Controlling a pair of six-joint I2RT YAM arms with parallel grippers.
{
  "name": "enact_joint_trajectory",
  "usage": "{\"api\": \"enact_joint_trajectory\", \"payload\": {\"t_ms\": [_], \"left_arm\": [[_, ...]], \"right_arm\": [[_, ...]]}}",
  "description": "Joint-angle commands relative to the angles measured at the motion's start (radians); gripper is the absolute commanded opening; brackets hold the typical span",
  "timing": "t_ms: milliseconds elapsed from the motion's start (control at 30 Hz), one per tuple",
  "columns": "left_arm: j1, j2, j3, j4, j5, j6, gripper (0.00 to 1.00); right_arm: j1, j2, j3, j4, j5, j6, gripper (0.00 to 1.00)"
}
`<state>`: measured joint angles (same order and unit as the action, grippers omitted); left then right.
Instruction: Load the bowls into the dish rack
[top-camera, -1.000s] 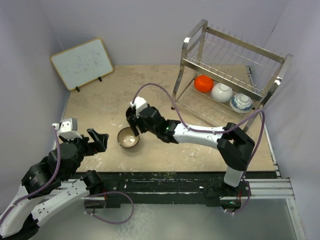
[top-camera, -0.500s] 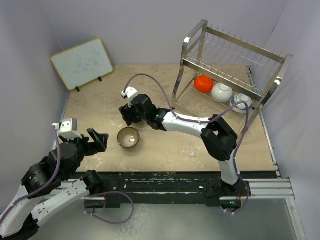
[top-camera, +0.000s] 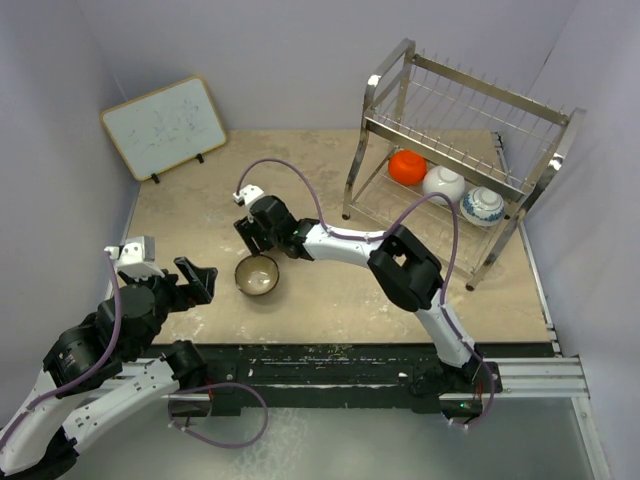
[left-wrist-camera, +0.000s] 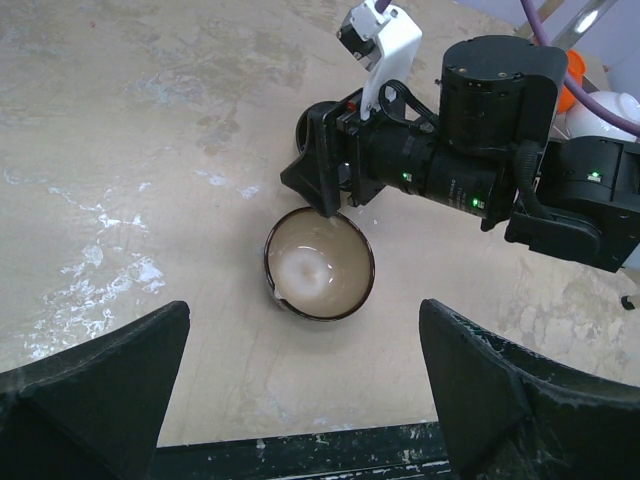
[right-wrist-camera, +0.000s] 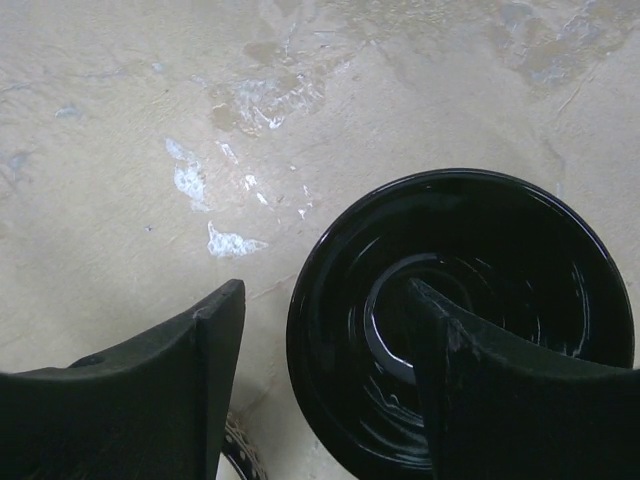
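Observation:
The tan-brown bowl (top-camera: 257, 275) stands upright on the table and also shows in the left wrist view (left-wrist-camera: 320, 263). The glossy black bowl (right-wrist-camera: 480, 240) stands just behind it, mostly hidden under the right arm in the top view. My right gripper (top-camera: 252, 232) (right-wrist-camera: 325, 395) is open and straddles the black bowl's near rim, one finger inside and one outside. My left gripper (top-camera: 203, 277) (left-wrist-camera: 303, 330) is open and empty, left of the tan-brown bowl. The orange-red bowl (top-camera: 407, 167), white bowl (top-camera: 443, 184) and blue-and-white bowl (top-camera: 482, 206) sit on the lower tier of the dish rack (top-camera: 440, 153).
A wood-framed whiteboard (top-camera: 165, 127) leans at the back left. The right arm (top-camera: 345, 243) stretches across the table from the rack side towards the left. Walls close in the table on the left, back and right.
My right gripper has left the tan-brown bowl's rim and moved back and left to the black bowl. The tan-brown bowl stays on the table. The left arm has not moved.

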<state>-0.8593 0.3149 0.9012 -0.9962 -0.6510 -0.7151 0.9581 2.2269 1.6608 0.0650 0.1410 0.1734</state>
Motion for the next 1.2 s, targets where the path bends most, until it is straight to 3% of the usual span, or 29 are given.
{"api": "enact_joint_trajectory", "payload": {"t_ms": [0, 33, 333, 433, 600, 900, 1167], "left_arm": [[-0.004, 0.006, 0.010, 0.019, -0.007, 0.003, 0.99], [-0.004, 0.006, 0.010, 0.019, -0.006, 0.004, 0.99], [-0.003, 0.000, 0.009, 0.021, -0.004, 0.006, 0.99], [-0.005, -0.001, 0.010, 0.021, -0.004, 0.005, 0.99], [-0.005, -0.001, 0.010, 0.019, -0.006, 0.003, 0.99], [-0.006, 0.000, 0.009, 0.020, -0.004, 0.002, 0.99], [-0.005, 0.003, 0.010, 0.021, -0.002, 0.005, 0.99]], "right_arm": [[-0.001, -0.003, 0.064, -0.008, 0.061, 0.023, 0.58], [-0.003, -0.003, 0.061, -0.007, 0.069, 0.029, 0.51], [-0.012, -0.039, 0.007, 0.005, 0.058, 0.059, 0.13], [-0.021, -0.112, -0.089, 0.071, 0.033, 0.089, 0.01], [-0.031, -0.297, -0.274, 0.215, -0.036, 0.141, 0.00], [-0.098, -0.561, -0.564, 0.435, -0.376, 0.317, 0.00], [-0.188, -0.761, -0.819, 0.612, -0.570, 0.519, 0.00]]}}
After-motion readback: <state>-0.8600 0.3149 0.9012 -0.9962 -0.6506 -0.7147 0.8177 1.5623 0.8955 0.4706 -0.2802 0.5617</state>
